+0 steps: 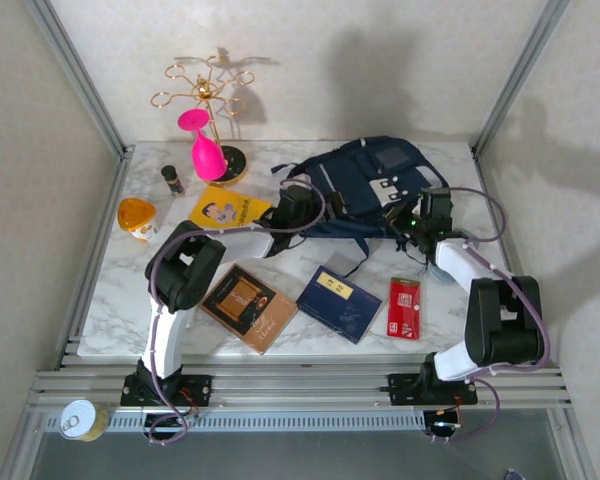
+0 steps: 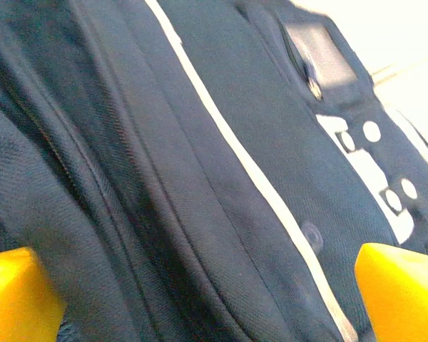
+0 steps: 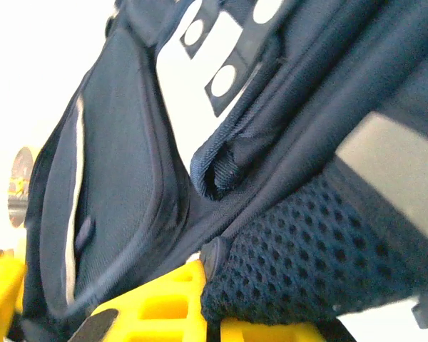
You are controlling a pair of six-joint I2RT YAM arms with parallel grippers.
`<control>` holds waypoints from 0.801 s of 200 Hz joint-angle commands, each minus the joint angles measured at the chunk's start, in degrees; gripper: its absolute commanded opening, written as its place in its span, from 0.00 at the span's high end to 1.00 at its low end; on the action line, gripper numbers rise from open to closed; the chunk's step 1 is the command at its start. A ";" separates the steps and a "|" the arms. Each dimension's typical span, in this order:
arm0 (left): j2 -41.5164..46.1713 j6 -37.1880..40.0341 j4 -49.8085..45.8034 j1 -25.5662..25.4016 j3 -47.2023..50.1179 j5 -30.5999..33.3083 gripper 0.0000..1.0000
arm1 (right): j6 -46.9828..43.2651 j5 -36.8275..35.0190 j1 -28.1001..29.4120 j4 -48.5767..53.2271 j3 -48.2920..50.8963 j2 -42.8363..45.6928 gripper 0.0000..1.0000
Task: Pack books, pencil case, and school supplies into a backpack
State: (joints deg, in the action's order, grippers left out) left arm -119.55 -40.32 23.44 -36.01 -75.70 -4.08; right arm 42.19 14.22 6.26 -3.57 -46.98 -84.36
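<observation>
The navy backpack point(image 1: 365, 180) lies at the back middle of the table. My left gripper point(image 1: 298, 207) is at its left edge, open wide, with yellow fingertips point(image 2: 403, 285) on either side of the dark fabric point(image 2: 221, 214) and its light stripe. My right gripper point(image 1: 425, 225) is at the bag's near right corner, shut on the backpack's mesh padding point(image 3: 307, 263). Of the books, the yellow one point(image 1: 227, 208) lies to the left of the backpack, and the brown-and-black one point(image 1: 248, 307) and the navy one point(image 1: 338, 303) lie flat in front. The red school supplies packet point(image 1: 404, 307) lies to their right. The pencil case is out of view.
A gold rack point(image 1: 205, 95) with a pink glass point(image 1: 206, 152) stands at the back left, beside a small dark bottle point(image 1: 172, 180) and an orange cup point(image 1: 137, 218). A can point(image 1: 80, 420) sits off the table by the left base. Walls close in on both sides.
</observation>
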 commanded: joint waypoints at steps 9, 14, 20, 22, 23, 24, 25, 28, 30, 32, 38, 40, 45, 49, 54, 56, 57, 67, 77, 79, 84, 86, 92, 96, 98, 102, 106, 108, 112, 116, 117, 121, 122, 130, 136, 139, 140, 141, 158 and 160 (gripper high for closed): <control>5.42 5.13 -2.56 2.20 1.50 -0.12 0.01 | 4.59 1.32 1.78 -1.39 0.88 4.07 1.00; 6.73 5.67 -3.43 2.17 2.47 -0.16 0.01 | 5.03 0.86 1.80 -1.08 0.84 4.71 1.00; 8.43 6.17 -4.33 2.19 3.91 -0.19 0.01 | 5.73 0.41 1.75 -0.92 0.90 5.27 1.00; 9.04 6.25 -4.43 2.20 4.40 -0.15 0.01 | 5.85 0.39 1.74 -0.91 0.96 5.44 1.00; 9.19 6.27 -4.44 2.18 4.68 -0.10 0.01 | 6.00 0.38 1.74 -0.91 0.99 5.57 1.00; 9.61 6.29 -4.45 2.18 4.99 -0.04 0.01 | 6.33 0.42 1.74 -0.91 1.07 5.77 1.00; 10.00 6.29 -4.45 2.17 5.15 0.00 0.01 | 6.46 0.44 1.74 -0.95 1.13 5.82 1.00; 11.06 6.25 -4.46 2.17 6.20 0.11 0.02 | 6.90 0.59 1.75 -1.18 1.30 6.11 1.00; 11.79 6.22 -4.46 2.11 6.93 0.12 0.02 | 7.17 0.67 1.78 -1.31 1.42 6.28 1.00; 12.47 6.22 -4.46 2.09 7.66 0.12 0.02 | 7.48 0.84 1.84 -1.45 1.51 6.46 1.00; 14.58 6.36 -4.46 1.91 9.93 -0.05 0.02 | 8.31 1.26 1.90 -1.82 1.94 7.01 1.00; 15.30 6.38 -4.46 1.84 10.61 -0.10 0.02 | 8.62 1.25 1.98 -1.90 2.04 7.19 1.00; 17.02 6.39 -4.46 1.67 12.27 -0.08 0.03 | 9.27 1.34 2.08 -1.96 2.26 7.54 1.00; 18.30 6.27 -5.16 1.65 13.42 -0.13 0.03 | 9.76 1.31 2.11 -1.90 2.33 7.81 1.00; 19.83 6.07 -6.29 1.56 14.68 -0.26 0.03 | 10.39 1.06 2.10 -1.52 2.41 8.10 1.00; 20.46 5.98 -6.61 1.49 15.09 -0.35 0.04 | 10.61 0.96 2.18 -1.39 2.42 8.25 1.00; 20.78 5.92 -6.76 1.48 15.38 -0.33 0.04 | 10.75 0.93 2.18 -1.33 2.42 8.25 1.00; 23.54 5.27 -7.85 0.91 17.55 -0.17 0.06 | 12.00 0.72 2.19 -1.26 2.72 8.87 1.00; 26.06 4.74 -8.59 -0.16 19.36 -0.05 0.07 | 13.55 1.14 2.26 -2.03 3.38 9.39 1.00; 26.52 4.73 -8.72 -0.43 19.63 -0.05 0.08 | 14.06 1.36 2.34 -2.41 3.61 9.62 1.00; 27.60 4.63 -9.20 -1.32 20.30 0.18 0.08 | 14.73 1.63 2.61 -3.16 3.98 9.96 1.00; 28.09 4.63 -9.44 -1.73 20.56 0.44 0.09 | 14.99 1.68 2.66 -3.30 4.06 10.06 1.00; 29.35 4.56 -9.93 -3.07 21.24 1.16 0.11 | 15.63 1.69 2.85 -3.38 4.18 10.22 1.00; 30.05 4.50 -9.99 -4.07 21.77 1.46 0.12 | 16.05 1.62 3.03 -3.29 4.10 10.32 1.00; 30.38 4.51 -9.95 -4.60 22.03 1.62 0.12 | 16.25 1.72 3.14 -3.28 4.09 10.41 1.00; 30.91 4.34 -9.87 -5.57 22.41 1.76 0.13 | 16.59 1.82 3.19 -3.28 4.01 10.40 1.00; 31.23 4.01 -9.70 -6.42 22.80 1.94 0.15 | 16.89 1.91 3.35 -3.36 4.00 10.50 1.00; 31.42 3.84 -9.59 -6.99 22.97 1.96 0.15 | 17.05 1.94 3.37 -3.37 4.00 10.54 1.00; 31.53 3.34 -9.35 -7.96 23.17 1.97 0.16 | 17.40 2.01 3.55 -3.52 3.92 10.60 1.00; 31.57 2.89 -9.05 -8.81 23.35 1.86 0.17 | 17.75 2.04 3.69 -3.46 3.89 10.68 1.00; 31.57 2.79 -8.95 -9.07 23.38 1.82 0.17 | 17.83 2.04 3.77 -3.50 3.90 10.65 1.00; 31.47 2.50 -8.52 -9.94 23.48 1.72 0.18 | 18.31 2.06 4.01 -3.71 3.91 10.82 1.00; 31.39 2.42 -8.38 -10.21 23.53 1.67 0.19 | 18.42 2.10 4.06 -3.76 3.96 10.81 1.00; 30.93 1.97 -7.26 -12.09 23.62 1.81 0.22 | 19.40 1.96 4.60 -4.38 4.24 11.21 1.00; 30.11 1.97 -6.39 -13.49 23.53 2.11 0.24 | 19.86 1.81 5.03 -4.92 4.43 11.54 1.00; 29.68 2.11 -5.97 -14.08 23.38 2.18 0.26 | 20.05 1.60 5.23 -4.87 4.44 11.71 1.00; 29.53 2.19 -5.79 -14.30 23.35 2.21 0.26 | 20.13 1.51 5.29 -4.87 4.44 11.73 1.00; 29.32 2.22 -5.65 -14.55 23.25 2.22 0.27 | 20.17 1.47 5.31 -4.82 4.44 11.79 1.00; 25.50 3.94 -2.92 -17.45 21.25 1.87 0.37 | 20.93 1.29 5.74 -4.45 4.18 12.36 1.00; 24.91 4.35 -2.56 -17.79 20.91 1.77 0.39 | 21.03 1.48 5.70 -4.43 4.11 12.35 1.00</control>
State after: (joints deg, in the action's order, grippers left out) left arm -90.02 -37.36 16.93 -50.65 -53.23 -3.01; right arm 60.07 13.30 10.74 -3.70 -42.61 -75.18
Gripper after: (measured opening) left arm 0.685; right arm 0.092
